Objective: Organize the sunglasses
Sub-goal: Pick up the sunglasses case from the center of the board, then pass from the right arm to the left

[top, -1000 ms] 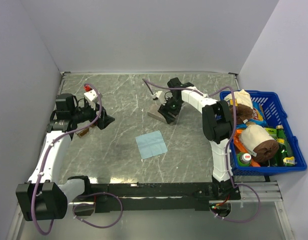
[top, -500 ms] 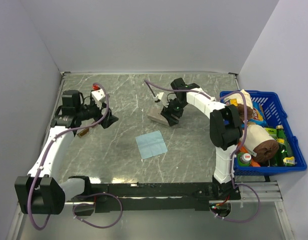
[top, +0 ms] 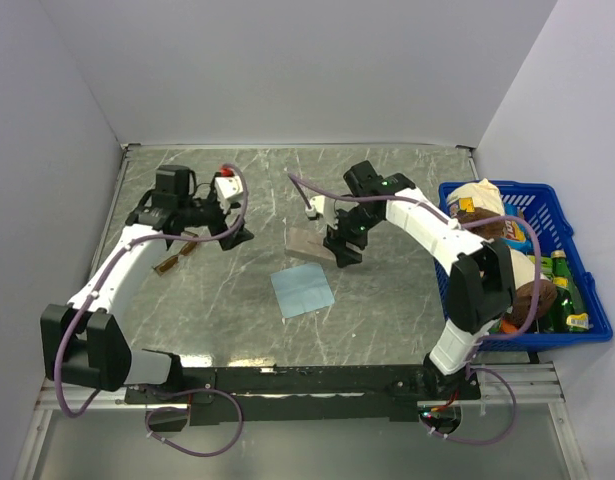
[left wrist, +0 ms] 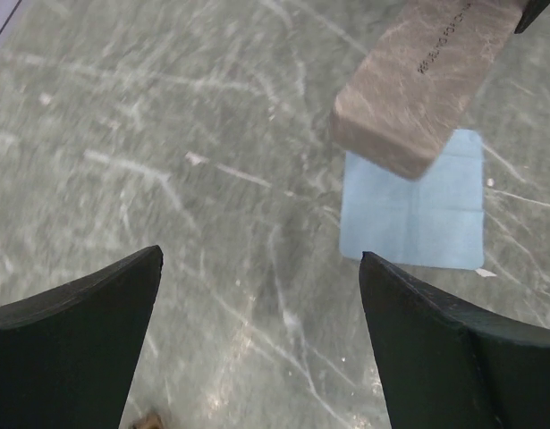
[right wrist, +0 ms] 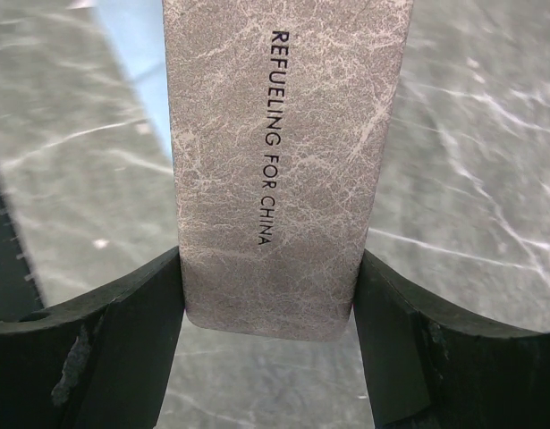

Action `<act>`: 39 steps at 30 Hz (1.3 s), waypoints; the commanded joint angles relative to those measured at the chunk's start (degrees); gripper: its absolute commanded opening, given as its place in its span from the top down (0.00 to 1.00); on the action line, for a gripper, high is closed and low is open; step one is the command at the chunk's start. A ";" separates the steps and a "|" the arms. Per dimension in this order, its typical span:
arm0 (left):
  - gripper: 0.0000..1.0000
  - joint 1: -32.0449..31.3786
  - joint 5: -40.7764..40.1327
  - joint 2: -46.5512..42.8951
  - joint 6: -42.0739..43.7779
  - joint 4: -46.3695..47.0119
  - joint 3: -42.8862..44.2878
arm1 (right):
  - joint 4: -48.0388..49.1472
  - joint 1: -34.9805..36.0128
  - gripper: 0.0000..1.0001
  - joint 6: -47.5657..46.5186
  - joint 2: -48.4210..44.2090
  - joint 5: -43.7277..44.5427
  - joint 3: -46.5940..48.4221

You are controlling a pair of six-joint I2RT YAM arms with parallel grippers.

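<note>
Sunglasses point(top: 168, 264): a small pair with amber-brown lenses and a thin dark frame, lying flat on the grey marbled surface point(top: 387, 310), in its left half and about midway between the near and far edges. The pair runs diagonally, one end nearer and leftward, the other farther and rightward. Whether the temples are folded cannot be told.

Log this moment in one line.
left hand open, empty | right hand shut on case | sunglasses on table, untouched | cloth flat
</note>
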 commanded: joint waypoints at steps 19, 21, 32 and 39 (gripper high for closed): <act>0.04 -13.57 15.45 10.76 16.51 -22.21 16.97 | -2.47 2.11 0.89 -4.17 -11.13 -8.52 -5.26; 0.04 -14.54 15.28 11.64 17.48 -23.97 18.11 | -2.29 2.02 0.89 -4.00 -11.13 -8.61 -5.35; 0.04 -19.20 12.03 14.89 12.39 -18.62 17.85 | -0.62 2.02 0.90 -3.47 -12.71 -9.40 -6.49; 0.04 -21.04 9.13 15.95 10.54 -16.86 18.55 | 0.26 2.02 0.91 -2.68 -12.98 -10.10 -6.22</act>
